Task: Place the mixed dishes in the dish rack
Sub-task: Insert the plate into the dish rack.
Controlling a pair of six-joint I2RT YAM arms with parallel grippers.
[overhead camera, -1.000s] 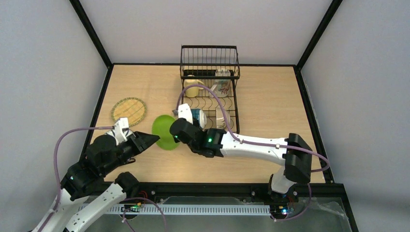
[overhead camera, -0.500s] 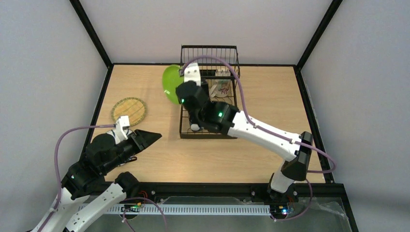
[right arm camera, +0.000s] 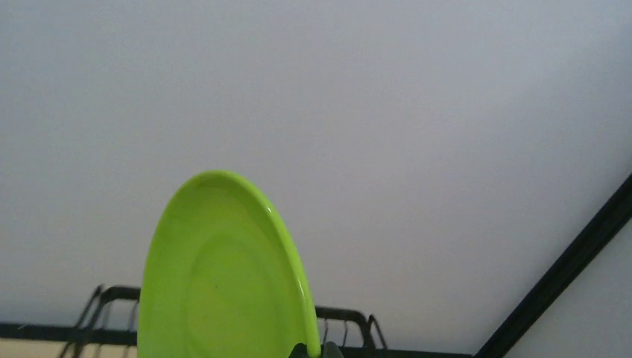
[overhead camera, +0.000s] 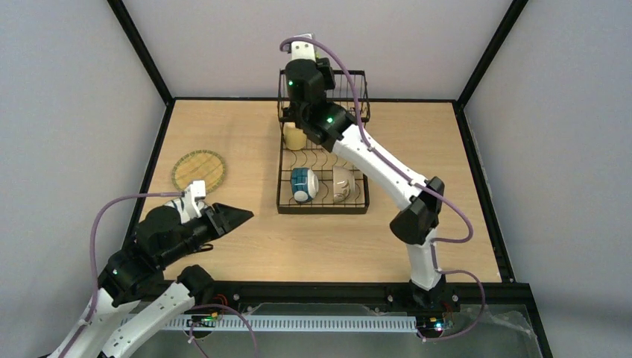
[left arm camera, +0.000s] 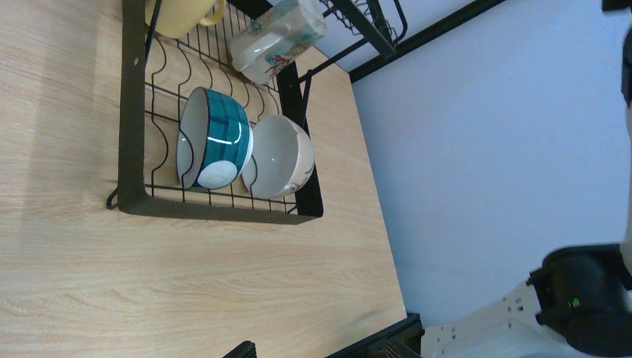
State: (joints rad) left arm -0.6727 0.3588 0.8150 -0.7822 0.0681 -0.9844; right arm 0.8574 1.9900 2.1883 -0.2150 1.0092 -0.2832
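Where the right arm (overhead camera: 373, 160) reaches over the tall basket end of the dish rack (overhead camera: 323, 209) at 12 o'clock: right gripper (right arm camera: 317, 350), jaws pinching the lower rim of the lime green plate (right arm camera: 223, 276), held upright above the basket. At 8 o'clock over the bench (overhead camera: 223, 134): left gripper (overhead camera: 229, 218), jaws spread. On the rack base: blue bowl (overhead camera: 302, 185) and pale bowl (overhead camera: 341, 183) on edge, side by side, with the pale yellow mug (overhead camera: 295, 137) toward 12 o'clock. Flat on the bench at 9 o'clock: tan woven-look plate (overhead camera: 199, 170).

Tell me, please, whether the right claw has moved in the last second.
Yes. The right claw, shut on the lime green plate, went from the dish rack's near left corner to above its tall far end.
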